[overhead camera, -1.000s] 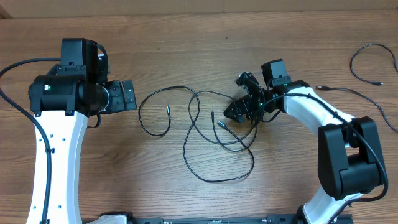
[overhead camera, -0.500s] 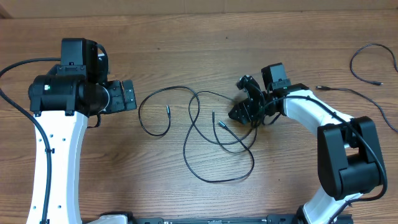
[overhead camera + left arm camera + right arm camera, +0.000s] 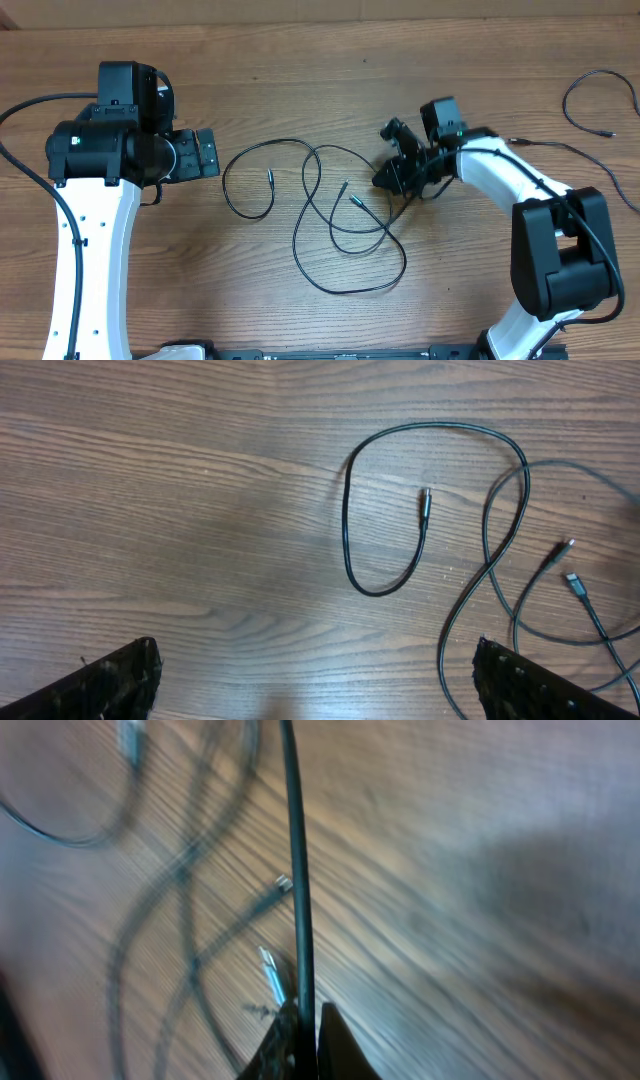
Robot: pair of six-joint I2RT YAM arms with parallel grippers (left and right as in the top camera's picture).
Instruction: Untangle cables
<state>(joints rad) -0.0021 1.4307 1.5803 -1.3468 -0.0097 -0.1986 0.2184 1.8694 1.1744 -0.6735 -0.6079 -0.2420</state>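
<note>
Left arm (image 3: 95, 230): along the desk's (image 3: 300, 60) left edge, wrist turned rightward.
Left gripper (image 3: 205, 155): fingers spread wide.
Right arm (image 3: 500, 175): reaching from the right edge toward the centre.
Right gripper (image 3: 392, 176): fingers pinched on a cable (image 3: 297, 870).

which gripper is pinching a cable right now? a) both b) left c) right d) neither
c: in the right wrist view a cable runs out from between the shut fingertips of the right gripper, while the left gripper is open with nothing between its fingers.

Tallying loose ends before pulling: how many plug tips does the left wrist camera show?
3: one plug inside the left cable loop, two more close together at right. Others may lie outside this view.
</note>
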